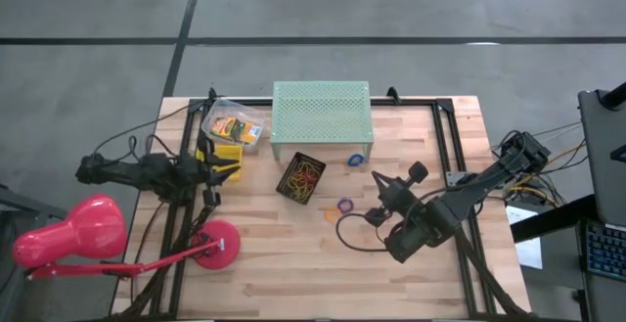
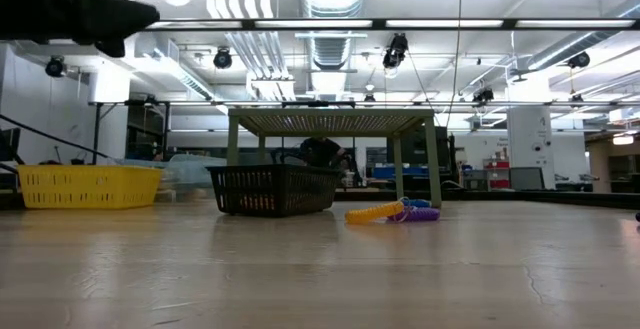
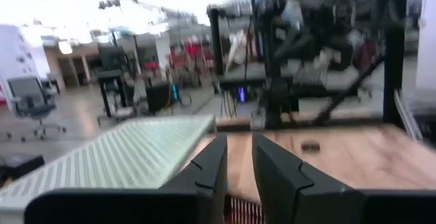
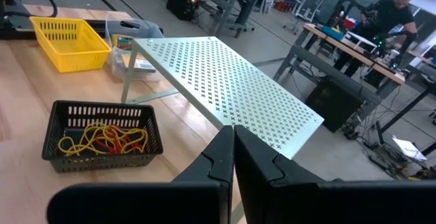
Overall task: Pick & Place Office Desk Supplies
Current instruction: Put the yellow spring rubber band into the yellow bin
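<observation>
Hovering raised with its fingers pressed together on nothing, the right gripper [image 4: 233,157] has the purple and orange rubber bands [image 1: 339,207] lying just beside it on the wood: light, springy coiled loops, probably best pinched across one strand.

The pale wooden surface [image 1: 293,263] fills the middle of the high view. At its upper centre stands the mint-green perforated metal stand [image 1: 322,113]. Left of the stand lies a clear plastic tub of little yellow-orange printed boxes [image 1: 234,125], and just below that tub sits a small yellow plastic basket [image 1: 227,156]. Below the stand, at frame centre, sits a black mesh basket [image 1: 300,177] with thin red and yellow rubber bands [image 1: 302,176] in it. Right of this basket, beside the stand's lower right corner, lies a small blue ring roll [image 1: 356,160]. Lower, near the middle, purple and orange rubber bands [image 1: 339,207] lie loose on the surface. The big pink desk lamp [image 1: 70,236] occupies the lower left.
</observation>
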